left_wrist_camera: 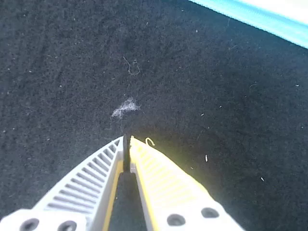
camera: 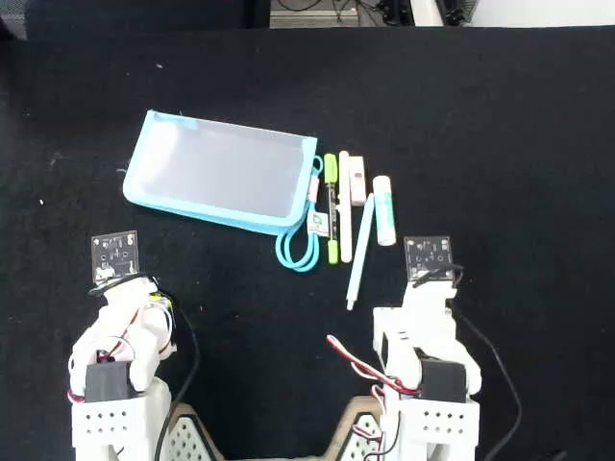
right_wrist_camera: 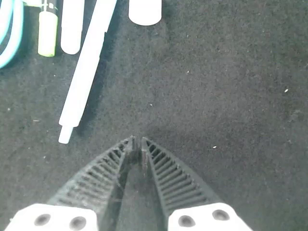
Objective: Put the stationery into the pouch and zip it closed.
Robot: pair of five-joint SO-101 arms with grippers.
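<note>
Left gripper (left_wrist_camera: 126,144) is sitting closed tip to tip over the black cloth-covered table (left_wrist_camera: 72,57), holding nothing; right gripper (right_wrist_camera: 137,143) is likewise pressing its tips together and gripping nothing. Both arms are resting folded close to their bases, probably a parked start posture, so no item is being handled yet. Just ahead of the right gripper a long pale blue pen (camera: 359,254) is lying at a slight slant, one end pointing at that arm. Beyond it four more pieces are lying side by side, roughly parallel: a yellow-green highlighter with a dark middle (camera: 332,206), a slim white pen, a short white rectangular block (camera: 356,180) and a white glue stick with a green band (camera: 384,213). Count: five stationery pieces, all lying outside the pouch. Farther off and leftward, a flat translucent pouch with light blue edging (camera: 221,175) is lying tilted, its teal strap loop (camera: 298,252) trailing beside the highlighter. Count: one pouch, one loop. Layout is likely deliberate: stationery facing the right arm for picking, pouch nearer the left arm for steadying. Whether the zip is undone, I cannot tell
</note>
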